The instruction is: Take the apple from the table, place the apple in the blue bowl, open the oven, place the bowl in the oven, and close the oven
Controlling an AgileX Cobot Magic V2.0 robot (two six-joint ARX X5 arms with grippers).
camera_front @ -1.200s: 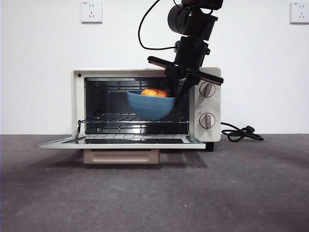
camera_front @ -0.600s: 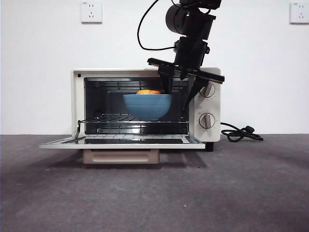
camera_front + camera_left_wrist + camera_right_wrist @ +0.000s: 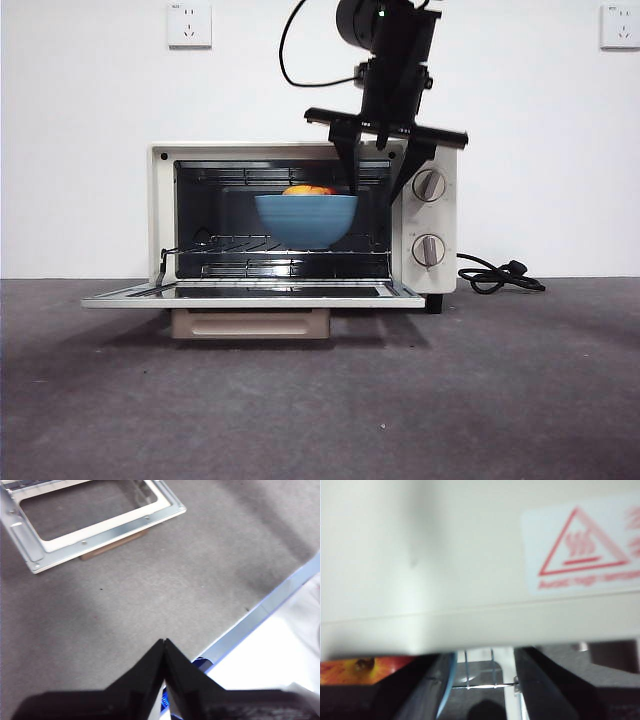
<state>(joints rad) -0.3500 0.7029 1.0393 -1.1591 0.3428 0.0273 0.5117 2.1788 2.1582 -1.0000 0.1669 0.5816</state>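
Note:
The cream-white oven (image 3: 250,150) stands with its door (image 3: 250,293) folded down flat. Inside, the blue bowl (image 3: 305,220) sits level on the wire rack (image 3: 230,245), and the apple (image 3: 307,190) just shows above its rim. My right gripper (image 3: 375,190) hangs open at the oven mouth. One jaw is inside the bowl's right rim and the other outside it. The right wrist view looks along the oven top (image 3: 445,555), with the apple (image 3: 350,670) and bowl rim (image 3: 447,680) beside my right gripper (image 3: 480,680). My left gripper (image 3: 164,645) is shut and empty over the table (image 3: 150,590).
The oven's two knobs (image 3: 429,185) are just right of the working arm. A black cord (image 3: 500,275) lies on the table to the oven's right. In the left wrist view, the open door frame (image 3: 100,530) is far from the left gripper, and the table's metal edge (image 3: 260,610) is close by.
The bowl was tilted and held at the oven mouth; it now rests level on the rack. The right gripper has opened off its rim and risen slightly.

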